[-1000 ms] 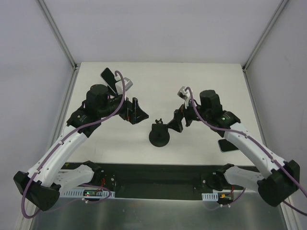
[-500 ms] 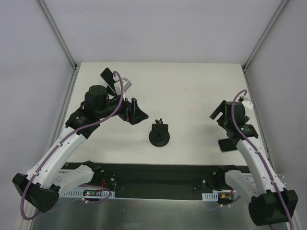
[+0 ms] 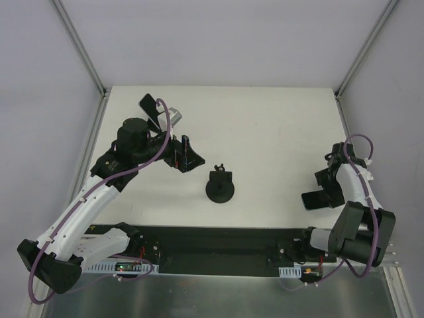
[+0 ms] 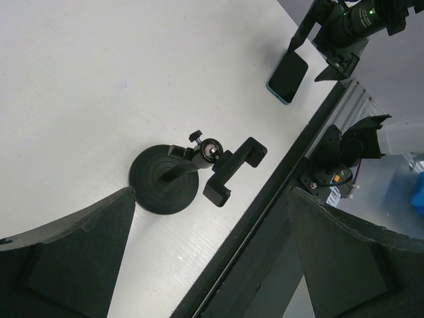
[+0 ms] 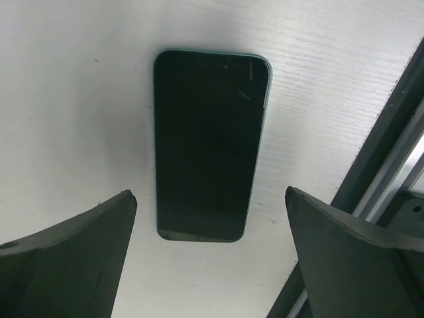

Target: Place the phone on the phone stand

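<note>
1. No part of the task looks done. The thin black phone [image 5: 211, 146], a glossy-faced rectangular slab, lies flat and face up on the white table [image 3: 265, 126]. In the overhead view it is at about 4 o'clock, near the front edge.
2. The black phone stand [image 3: 219, 187], with a round disc base, a thin arm and a small top clamp, stands near the table's middle with its clamp empty. It is well apart from the phone, at roughly 9 o'clock from it.
3. The right gripper [image 5: 211, 195] hangs just above the phone with its jaws spread wide and nothing in them, one finger off each long side. I see no contact with the phone.
4. The left gripper [image 4: 211, 195] is also released and empty. It hovers at about 10 o'clock from the stand.
5. What is left, as I judge it: grasp the phone, lift it, carry it across and seat it in the clamp.
6. The phone has rounded corners, a pale teal rim and a mirror-smooth face, so it is likely slippery and sits very low for gripping.
7. The stand looks like matt black plastic or metal. Its disc base carries concentric rings, and a ball joint with a small knob sits under the clamp.
8. The table surface is matt with fine ribbing.
</note>
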You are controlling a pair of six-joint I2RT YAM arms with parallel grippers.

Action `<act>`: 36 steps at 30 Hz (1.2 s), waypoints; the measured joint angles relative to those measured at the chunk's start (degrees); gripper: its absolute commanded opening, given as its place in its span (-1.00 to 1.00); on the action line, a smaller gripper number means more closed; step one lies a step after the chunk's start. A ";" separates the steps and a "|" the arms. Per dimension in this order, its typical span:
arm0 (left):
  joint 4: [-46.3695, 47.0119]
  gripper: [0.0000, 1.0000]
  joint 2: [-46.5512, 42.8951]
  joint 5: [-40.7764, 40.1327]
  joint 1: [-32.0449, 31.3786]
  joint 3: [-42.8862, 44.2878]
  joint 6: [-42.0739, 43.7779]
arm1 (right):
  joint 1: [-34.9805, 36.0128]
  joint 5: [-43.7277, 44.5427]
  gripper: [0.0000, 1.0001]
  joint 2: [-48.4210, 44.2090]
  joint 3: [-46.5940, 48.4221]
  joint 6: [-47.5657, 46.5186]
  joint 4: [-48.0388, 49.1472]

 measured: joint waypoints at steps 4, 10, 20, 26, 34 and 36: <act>0.02 0.91 0.00 0.00 0.00 0.00 -0.04 | -2.27 -1.88 0.93 -0.20 -2.25 0.81 1.11; 0.02 0.91 0.02 0.00 0.00 0.00 -0.11 | -4.52 -4.22 0.93 1.07 -4.46 1.03 3.34; 0.02 0.91 0.17 0.02 0.00 -0.02 -0.15 | -4.59 -8.46 0.91 6.23 -5.53 1.99 8.31; 0.02 0.91 0.22 0.02 0.00 -0.04 -0.15 | -3.93 -9.03 0.70 6.60 -5.42 1.86 8.72; 0.02 0.91 0.24 0.09 0.37 -0.04 -0.17 | 2.71 -9.11 0.18 8.26 -3.96 0.98 9.75; 0.09 0.91 0.24 0.04 0.39 -0.04 -0.17 | 4.63 -9.11 -0.02 9.07 -3.21 0.90 9.77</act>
